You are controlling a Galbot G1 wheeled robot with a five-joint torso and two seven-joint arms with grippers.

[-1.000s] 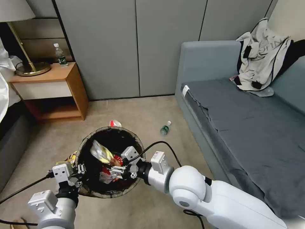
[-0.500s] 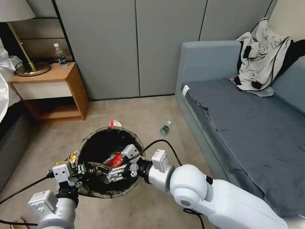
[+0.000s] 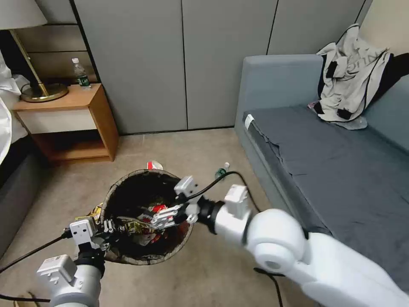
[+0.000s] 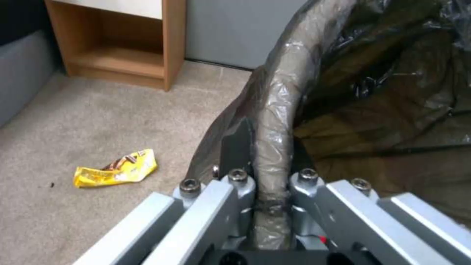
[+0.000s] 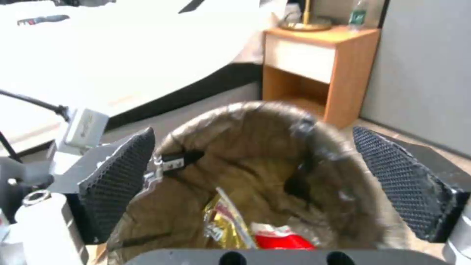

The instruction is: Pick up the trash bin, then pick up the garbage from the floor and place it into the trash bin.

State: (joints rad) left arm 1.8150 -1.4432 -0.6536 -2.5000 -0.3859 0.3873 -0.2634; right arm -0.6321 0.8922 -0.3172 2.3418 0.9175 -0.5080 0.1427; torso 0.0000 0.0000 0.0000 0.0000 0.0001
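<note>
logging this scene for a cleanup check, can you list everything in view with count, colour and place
trash bin: 1, dark bag liner, held up over the carpet
garbage in bin: several red, yellow and white pieces, at the bottom
yellow wrapper: 1, on the carpet beside the bin
red-and-white carton: 1, on the floor behind the bin
small bottle: 1, clear with green label, on the floor by the sofa
nightstand: 1, wooden, by the wall
lamp: 1, brass base, on the nightstand
water bottle: 1, clear, on the nightstand
sofa: 1, grey-blue, on the robot's right
clothing: white and black, heaped on the sofa
left pincer: shut on the bin's rim
right pincer: open over the bin's mouth
</note>
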